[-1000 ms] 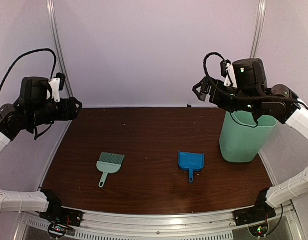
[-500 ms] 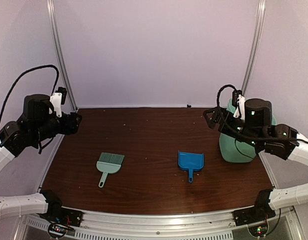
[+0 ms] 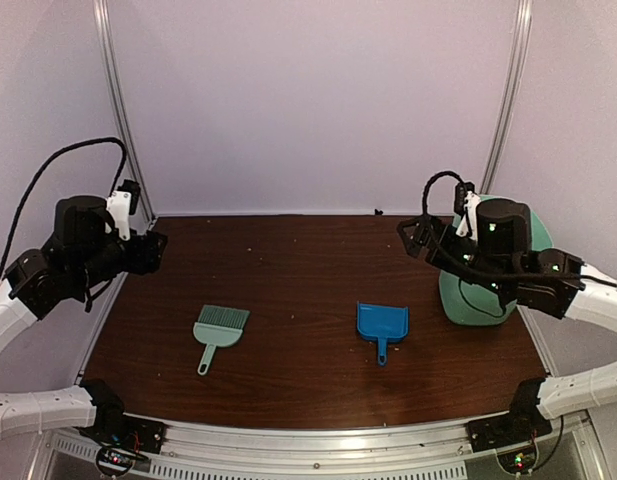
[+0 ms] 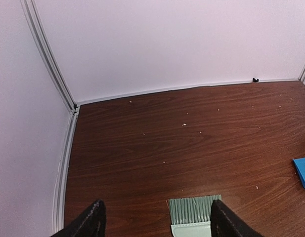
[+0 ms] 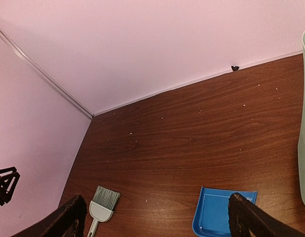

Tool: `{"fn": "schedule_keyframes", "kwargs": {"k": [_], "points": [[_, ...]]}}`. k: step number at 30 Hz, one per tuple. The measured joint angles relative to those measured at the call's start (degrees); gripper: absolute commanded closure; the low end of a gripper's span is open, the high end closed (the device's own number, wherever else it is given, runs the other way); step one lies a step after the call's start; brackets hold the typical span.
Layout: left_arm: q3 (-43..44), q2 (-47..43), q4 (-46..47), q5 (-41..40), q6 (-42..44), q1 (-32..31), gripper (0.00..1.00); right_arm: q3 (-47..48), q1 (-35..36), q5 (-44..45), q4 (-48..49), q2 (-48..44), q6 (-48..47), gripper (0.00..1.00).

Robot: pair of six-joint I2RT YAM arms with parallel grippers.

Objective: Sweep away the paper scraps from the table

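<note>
both claws are spread wide with nothing in them. left gripper (image 3: 154, 249) hangs over the left edge of the table (image 3: 298, 275), and right gripper (image 3: 411, 238) hangs over the far right part, just in front of the bin (image 3: 458, 300).

paper scraps (image 4: 184, 124): all i can make out is tiny pale flecks dotted over the far half of the table, a few close to the far edge. no bigger wads show in any view. the arm hides the bin's mouth, so no idea what's inside.

brush (image 3: 221, 326) lies flat left of centre and dustpan (image 3: 382, 322) right of centre, both with handles toward the near edge and well apart from the claws.

stuff i'd worry about:
- flecks this small could slip under the dustpan lip or get flicked around by the bristles
- sweeping outward might push them off the far edge or into the rail along the left edge
- both handles lie low on the wood, so fingers may scrape or skid them away
- right arm is so near the bin that a swing could tip it
</note>
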Motion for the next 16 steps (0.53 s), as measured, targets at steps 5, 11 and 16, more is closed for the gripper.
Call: {"fn": "schedule_keyframes", "kwargs": {"k": [5, 11, 16], "points": [[-1.1, -0.1, 0.2, -0.1, 0.8, 0.0, 0.02, 0.0, 0.0, -0.6, 0.5, 1.6, 0.0, 0.00], [-1.4, -0.1, 0.6, -0.1, 1.1, 0.0, 0.02, 0.0, 0.0, -1.2, 1.6, 2.9, -0.3, 0.00], [-1.4, 0.0, 1.1, 0.0, 0.7, 0.0, 0.02, 0.0, 0.0, -1.5, 2.2, 3.6, -1.3, 0.00]]}}
